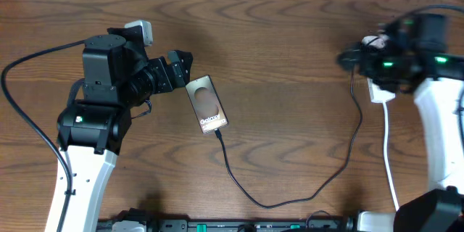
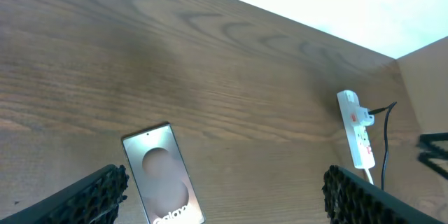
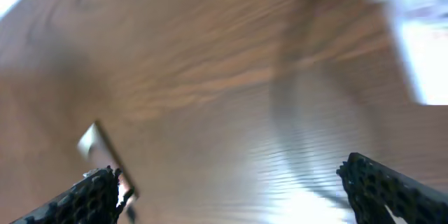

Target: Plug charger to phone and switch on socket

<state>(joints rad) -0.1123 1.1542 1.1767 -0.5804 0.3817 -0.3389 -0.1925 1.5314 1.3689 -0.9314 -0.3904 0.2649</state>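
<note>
Left gripper (image 2: 224, 183): fingers (image 2: 94, 194) spread wide, holding nothing, poised just beside the far-left short end of the phone (image 1: 206, 104) and apart from it. The phone lies face up, left of the centre of the desk (image 1: 290, 29). Its long axis runs from far-left to near-right, and its lettered end points toward the near edge. The tip of the charger (image 1: 290, 199) meets that lettered short end. From there the black cable runs toward the near edge, loops rightward and climbs toward the far edge to the socket (image 2: 357, 136). Behind the left gripper, the black wrist lies roughly level and points right, and the white forearm slants back to the near-left corner. Right gripper (image 3: 227, 176): fingers (image 3: 381, 185) wide apart and empty. This view is blurred by motion, so contact with anything cannot be judged. The overhead view shows its dark wrist, lit green, over the far end of the socket. The socket lies near the right edge with its long axis running far-to-near, and its thick white cord (image 1: 388, 152) trails toward the near edge. The right white forearm rises from the near-right corner.
</note>
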